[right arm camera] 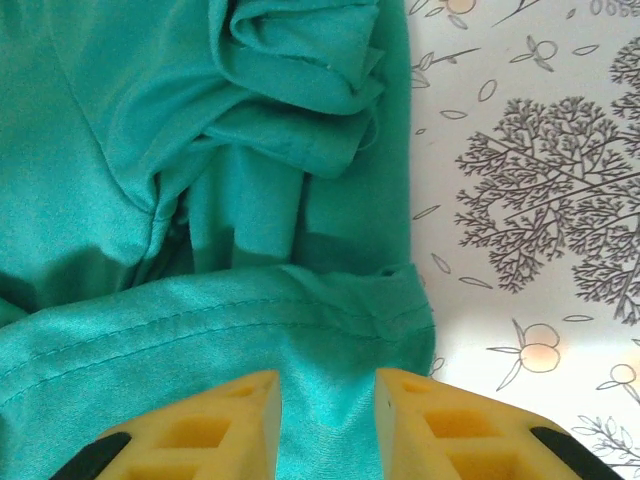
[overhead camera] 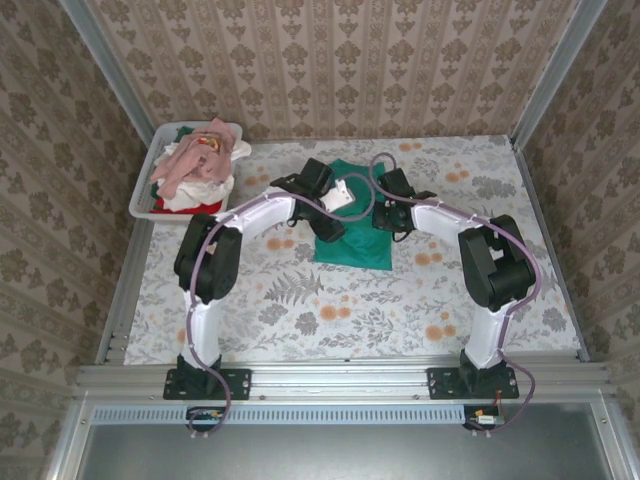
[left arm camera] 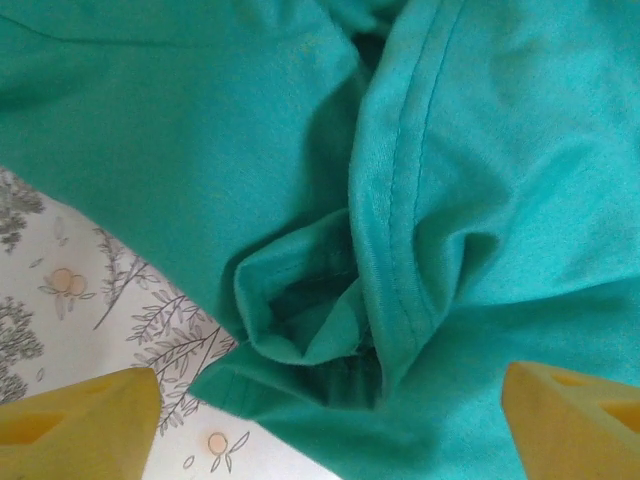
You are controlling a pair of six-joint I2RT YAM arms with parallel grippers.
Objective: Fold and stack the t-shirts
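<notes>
Though neither claw has any cloth right now, my worry is the green t-shirt (overhead camera: 355,250) getting dragged out of shape. It lies mid-table between the two arms, partly folded by the look of it, with crumpled bits under both claws. The other t-shirts (overhead camera: 200,165) are a pink, white and red heap in a white tub (overhead camera: 143,195), well off to the far left of the green one, so I'd guess the job is nowhere near done.

Over the green shirt's scrunched sleeve, the left claw (left arm camera: 325,405) is spread wide and holding nothing. At the shirt's hemmed edge the right claw (right arm camera: 328,400) is partly open with cloth showing beneath the gap, so I read it as not pinching that edge. If it grips and pulls while the other side is free, the whole shirt could slide or the fold flop open. And if the left one closes where it is, it might grab several layers of that wad (left arm camera: 300,320).

Room: beige patterned walls (overhead camera: 350,60) box the shirt in on three sides, with a metal rail (overhead camera: 330,378) on the near side. The table cover (overhead camera: 300,310) under it is white with grey ferns and orange flowers. It looks flat and smooth, so probably little grip on the cloth.
</notes>
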